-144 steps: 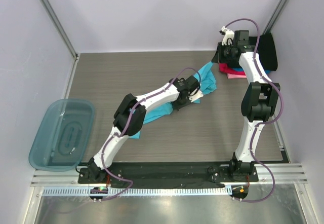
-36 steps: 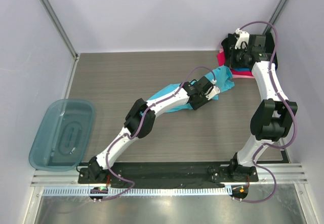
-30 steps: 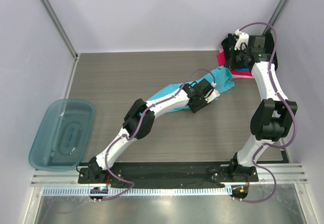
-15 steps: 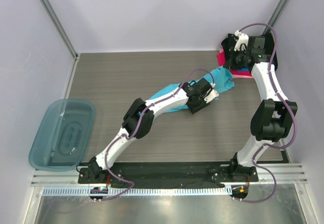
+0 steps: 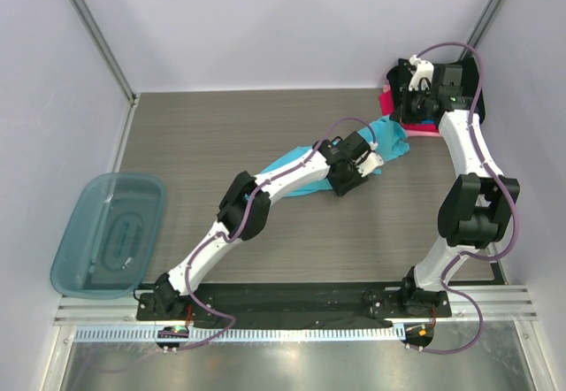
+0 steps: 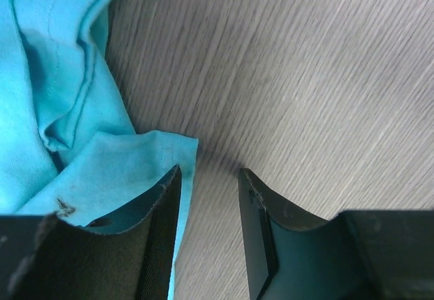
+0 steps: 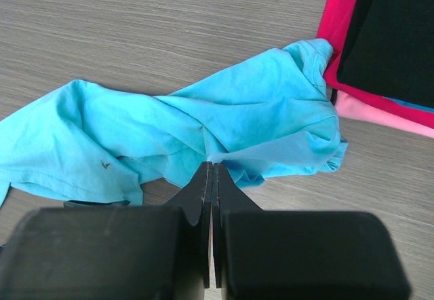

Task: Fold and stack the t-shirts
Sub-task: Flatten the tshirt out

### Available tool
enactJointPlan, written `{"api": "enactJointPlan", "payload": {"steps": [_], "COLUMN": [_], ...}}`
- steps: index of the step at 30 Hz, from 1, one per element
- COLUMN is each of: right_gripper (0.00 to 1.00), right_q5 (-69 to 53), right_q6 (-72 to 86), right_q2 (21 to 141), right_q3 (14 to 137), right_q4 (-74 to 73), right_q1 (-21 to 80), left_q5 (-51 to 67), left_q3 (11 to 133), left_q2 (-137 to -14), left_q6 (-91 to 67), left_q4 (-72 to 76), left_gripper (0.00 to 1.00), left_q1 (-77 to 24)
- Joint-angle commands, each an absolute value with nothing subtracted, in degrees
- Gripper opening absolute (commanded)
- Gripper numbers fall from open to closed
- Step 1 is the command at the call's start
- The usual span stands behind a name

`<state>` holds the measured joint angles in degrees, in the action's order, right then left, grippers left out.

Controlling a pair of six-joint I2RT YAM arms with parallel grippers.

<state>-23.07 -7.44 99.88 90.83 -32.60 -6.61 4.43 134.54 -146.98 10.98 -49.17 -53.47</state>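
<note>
Between the parted jaws of the left gripper point(image 6: 209, 195) bare table point(image 6: 325, 76) shows beside a strip of turquoise cloth. The finger on its nine o'clock side lies over a hem of the turquoise t-shirt point(image 6: 61, 96), which bunches away toward ten o'clock. The right gripper point(image 7: 212, 172) has its jaws pressed flat together, tips pointing at a crease in that same shirt; whether they nip the cloth is hard to tell. At its two o'clock a folded black t-shirt point(image 7: 397, 35) sits on a magenta t-shirt point(image 7: 337, 39). From the overhead camera, the plastic bin point(image 5: 80, 249) stands on the table at eight o'clock.
</note>
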Motion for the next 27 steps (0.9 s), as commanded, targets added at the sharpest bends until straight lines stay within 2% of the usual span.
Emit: {"api": "enactJointPlan", "payload": {"steps": [1,6,11,12,14,16,20,27], "right_gripper": [0.01,0.01,0.01,0.01,0.01,0.01,0.01,0.01], "right_q5": [-22.9,-22.3,-22.1,-22.1,-22.0,-22.0,-22.1,-23.5], "right_q6": [-8.3,-8.5,-8.9,-9.0,-9.1,-9.1,-8.6,-8.0], "right_q2": [97.0,97.2,97.6,97.5,97.5,97.3,96.9,94.2], "right_q3": [90.7,90.9,90.9,90.5,90.2,89.5,89.1,91.5], "right_q4": [-30.9,-30.9,-30.9,-30.9,-30.8,-30.5,-30.2,-31.5], "right_q1": [-6.8,-6.9,-6.9,-6.9,-6.9,-6.9,-6.9,-6.9], "left_q5": [5.4,7.5,9.3,9.3,9.2,8.6,9.0,9.8], "left_q3": [135.9,137.4,137.5,137.6,138.0,138.0,136.7,126.2], "left_q2": [-151.5,-153.3,-154.4,-154.6,-154.8,-154.8,-152.1,-133.1], "left_q6": [12.4,11.9,10.4,10.0,9.5,9.5,9.3,10.3], "left_q4": [-51.3,-52.2,-51.9,-51.4,-51.2,-50.8,-50.6,-49.4], "left_gripper": [0.41,0.41,0.32,0.24,0.16,0.00,0.00,0.00], "left_q1": [-53.1,-52.2,-50.0,-49.7,-48.5,-47.7,-46.7,-45.9]}}
